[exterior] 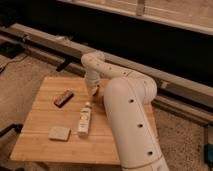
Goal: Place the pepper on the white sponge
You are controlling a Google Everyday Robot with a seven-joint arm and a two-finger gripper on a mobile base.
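Note:
The white sponge (59, 133) lies flat near the front left of the wooden table (45, 115). My gripper (92, 89) hangs at the end of the white arm (125, 110), pointing down over the far middle of the table, well behind and to the right of the sponge. I cannot pick out the pepper; it is hidden or out of view, and I cannot tell whether the gripper holds anything.
A flat dark brown block (63, 98) lies left of the gripper. A slim white bottle (85, 119) lies on its side between the block and the arm, just right of the sponge. A long rail (60, 46) runs behind the table. Cables lie on the floor at left.

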